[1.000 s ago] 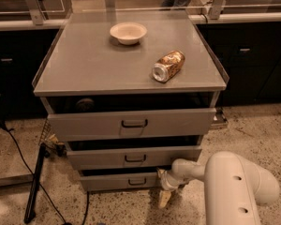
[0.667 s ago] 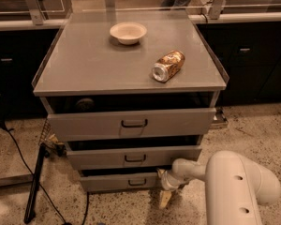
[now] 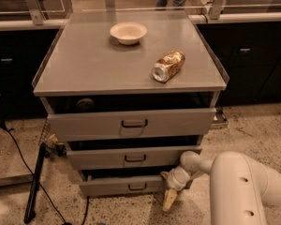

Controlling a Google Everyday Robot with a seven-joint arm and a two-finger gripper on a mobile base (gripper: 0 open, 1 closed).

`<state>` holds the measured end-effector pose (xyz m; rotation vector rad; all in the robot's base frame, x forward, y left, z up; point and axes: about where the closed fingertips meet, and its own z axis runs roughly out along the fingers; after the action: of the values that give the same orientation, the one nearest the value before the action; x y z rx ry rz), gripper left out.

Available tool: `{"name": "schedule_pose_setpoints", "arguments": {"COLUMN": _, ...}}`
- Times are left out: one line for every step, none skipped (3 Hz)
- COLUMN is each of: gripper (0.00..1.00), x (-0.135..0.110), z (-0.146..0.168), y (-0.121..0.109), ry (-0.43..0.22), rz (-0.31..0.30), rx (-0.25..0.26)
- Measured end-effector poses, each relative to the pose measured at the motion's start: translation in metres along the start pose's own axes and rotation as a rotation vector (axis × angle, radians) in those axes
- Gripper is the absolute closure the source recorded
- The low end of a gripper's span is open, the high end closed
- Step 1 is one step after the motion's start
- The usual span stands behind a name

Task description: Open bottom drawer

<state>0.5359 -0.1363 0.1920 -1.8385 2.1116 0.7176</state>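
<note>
The bottom drawer (image 3: pixel 117 186) is the narrowest and lowest of three grey drawers, with a small dark loop handle (image 3: pixel 137 187) at its centre. It stands slightly out, with a dark gap above its front. My gripper (image 3: pixel 171 193) is low at the right end of that drawer's front, right of the handle and apart from it. My white arm (image 3: pixel 239 186) reaches in from the lower right. The mid-sized drawer (image 3: pixel 131 157) and the widest top drawer (image 3: pixel 131 123) are above, each also slightly out.
A white bowl (image 3: pixel 128 33) and a can on its side (image 3: pixel 168 66) lie on the cabinet top (image 3: pixel 84 64). A black pole (image 3: pixel 36 182) and cable (image 3: pixel 18 149) are on the floor at left. Dark counters stand behind.
</note>
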Motion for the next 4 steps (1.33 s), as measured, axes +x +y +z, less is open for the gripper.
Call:
{"name": "schedule_pose_setpoints", "arguments": {"gripper": 0.0, "x": -0.001, "z": 0.003, "y": 0.023, "ry": -0.002, "rz": 0.001, "rx": -0.085}}
{"name": "schedule_pose_setpoints", "arguments": {"gripper": 0.0, "x": 0.0, "z": 0.004, "y": 0.025, "ry": 0.001, "rz": 0.01, "rx": -0.093}}
{"name": "schedule_pose_setpoints", "arguments": {"gripper": 0.0, "x": 0.0, "z": 0.004, "y": 0.026, "ry": 0.002, "rz": 0.016, "rx": -0.098}}
{"name": "schedule_pose_setpoints", "arguments": {"gripper": 0.0, "x": 0.008, "z": 0.003, "y": 0.039, "ry": -0.001, "rz": 0.056, "rx": -0.129}}
